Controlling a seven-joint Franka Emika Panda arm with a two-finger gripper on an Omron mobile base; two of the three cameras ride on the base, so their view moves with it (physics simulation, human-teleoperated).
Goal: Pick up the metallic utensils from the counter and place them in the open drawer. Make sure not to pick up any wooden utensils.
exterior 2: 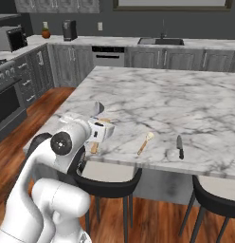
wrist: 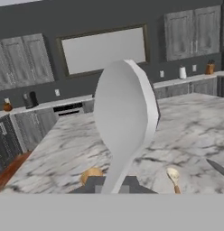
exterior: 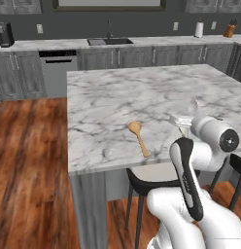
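Observation:
My gripper (wrist: pixel 113 186) is shut on the handle of a pale silvery metal spoon (wrist: pixel 125 113), whose bowl stands upright above the fingers. In the base views the gripper (exterior: pixel 184 127) (exterior 2: pixel 106 130) hovers over the near edge of the white marble counter (exterior: pixel 117 97) (exterior 2: pixel 185 104), the spoon (exterior: pixel 188 108) (exterior 2: pixel 98 108) raised off the slab. A black-handled knife (exterior 2: pixel 180 146) (wrist: pixel 217 168) lies near the front edge. A small wooden spoon (exterior 2: pixel 145 142) (wrist: pixel 173 177) lies left of it. The large wooden spoon (exterior: pixel 138 136) (wrist: pixel 92 175) rests beneath my hand. The open drawer is out of view.
Black stools (exterior: pixel 142 187) (exterior 2: pixel 110 182) (exterior 2: pixel 214 194) stand under the counter's near edge, close to my arm. A long worktop with a sink (exterior: pixel 110 42) and a dishwasher runs along the back wall. A stove (exterior 2: pixel 5 90) is at the far left. Wooden floor surrounds the counter.

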